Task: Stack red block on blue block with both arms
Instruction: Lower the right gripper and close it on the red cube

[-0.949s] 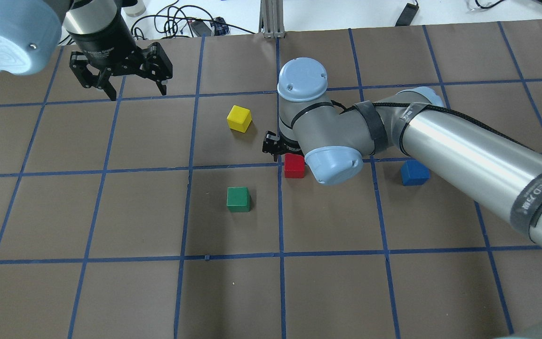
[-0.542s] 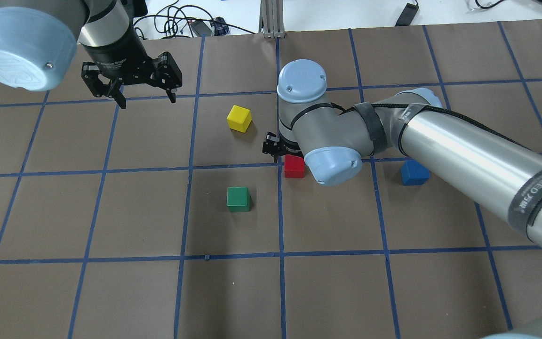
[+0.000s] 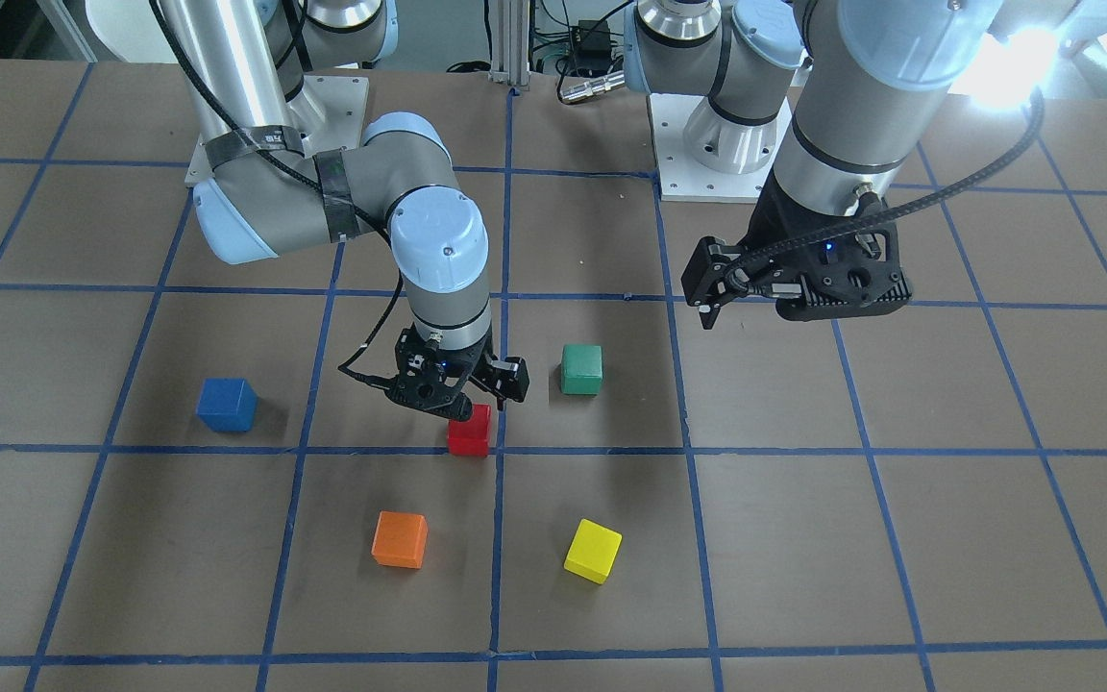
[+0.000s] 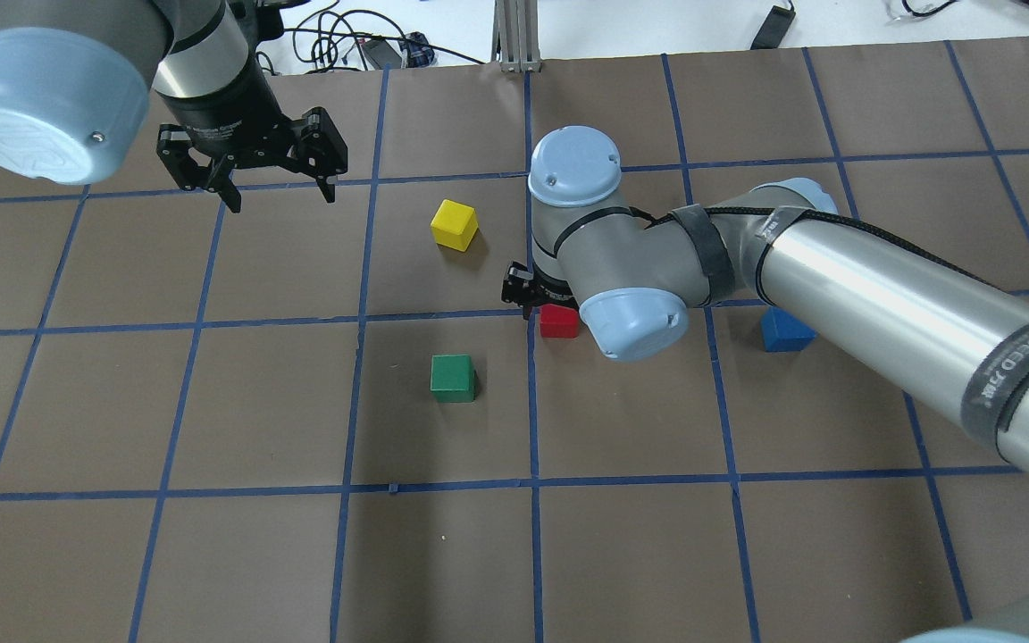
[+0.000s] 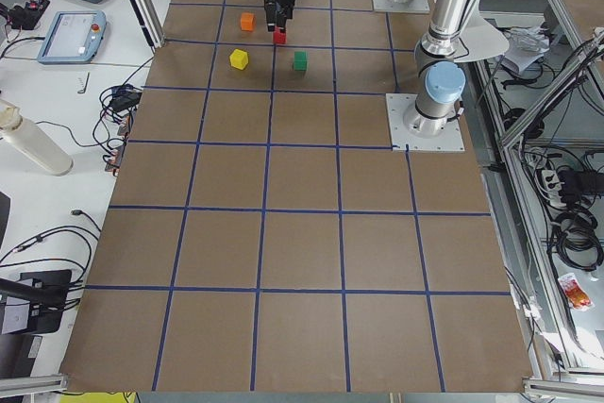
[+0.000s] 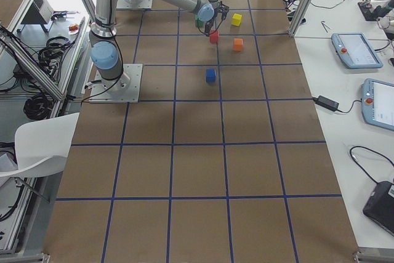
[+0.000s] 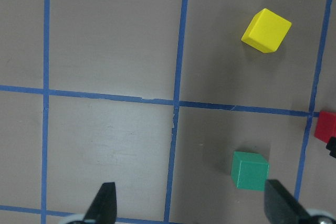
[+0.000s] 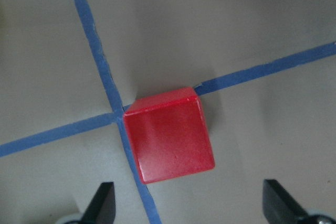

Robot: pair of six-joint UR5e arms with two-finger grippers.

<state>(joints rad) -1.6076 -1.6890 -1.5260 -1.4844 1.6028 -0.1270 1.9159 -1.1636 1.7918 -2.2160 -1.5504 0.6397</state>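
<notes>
Right pincer (image 3: 489, 394) is spread open and sits right over the red block (image 3: 469, 432), not pinching anything. In the wrist view both fingertips flank the cube with room to spare. The red block is parked on a crossing of the blue tape lines, near the middle of the worktop (image 3: 803, 538).

What I'd worry about: the cube looks a bit twisted relative to the line between the fingers. If the pincer closes like that, I'd guess it catches corners instead of flat faces, and the block spins or squirts out. It also looks off-centre between the fingers, so one may touch first and shove it sideways. A crooked grip would then mean a crooked landing on the blue block (image 3: 226, 404), which is a small target that could get knocked away.

The blue block is well apart from the red one, out on the right arm's side, and in the front view nothing stands between them. In the overhead view the right arm partly hides it, though.

The green block (image 3: 580, 369) is near the red one on the other side, close to the outer finger but not touching. The orange block (image 3: 399, 538) and yellow block (image 3: 593, 551) sit further out.

Left pincer (image 4: 282, 192) hangs spread wide and empty, well away from everything.
</notes>
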